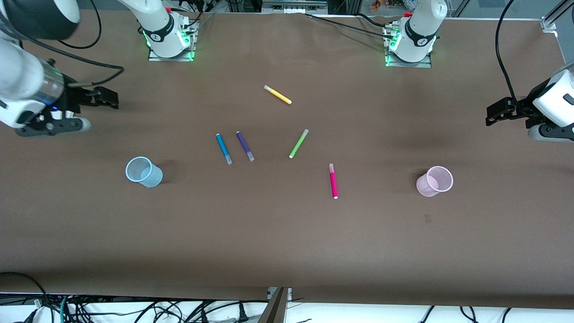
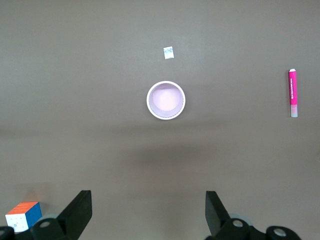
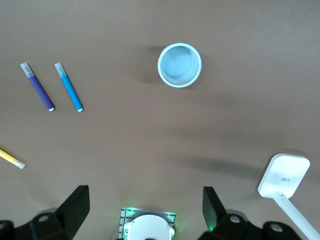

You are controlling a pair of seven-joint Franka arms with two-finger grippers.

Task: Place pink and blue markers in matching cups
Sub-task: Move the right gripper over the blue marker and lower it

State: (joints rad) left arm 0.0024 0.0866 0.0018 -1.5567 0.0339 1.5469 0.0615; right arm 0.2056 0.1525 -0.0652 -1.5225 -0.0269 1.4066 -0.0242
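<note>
**Pink marker and both cups nearest the camera, nothing held**

Pink marker (image 1: 333,181) lies flat on the brown table (image 1: 287,251), nearest the front camera of all the markers, pale cap pointing toward the robot bases. It also shows in the left wrist view (image 2: 294,93), well apart from the pink cup.

Pink cup (image 1: 434,181) stands upright toward the left arm's end of the table, mouth open and nothing inside (image 2: 166,100). A small white scrap (image 2: 168,52) lies on the table near it.

Blue cup (image 1: 143,172) stands upright toward the right arm's end, also with nothing in it (image 3: 179,65).

Blue marker (image 1: 223,148) and purple marker (image 1: 245,146) lie side by side, roughly parallel, close but not touching, farther from the camera than the blue cup. Both show in the right wrist view: blue (image 3: 69,86), purple (image 3: 37,86).

Green marker (image 1: 298,143) lies at a slant between the purple and pink markers. Yellow marker (image 1: 277,94) lies farthest from the camera, nearer the bases.

Left gripper (image 1: 495,114) hangs over the table at the left arm's end, fingers (image 2: 216,212) spread wide, holding nothing. A colour cube (image 2: 22,216) shows at the corner of its wrist view.

Right gripper (image 1: 105,99) hangs over the right arm's end, fingers (image 3: 212,205) spread wide, holding nothing
</note>
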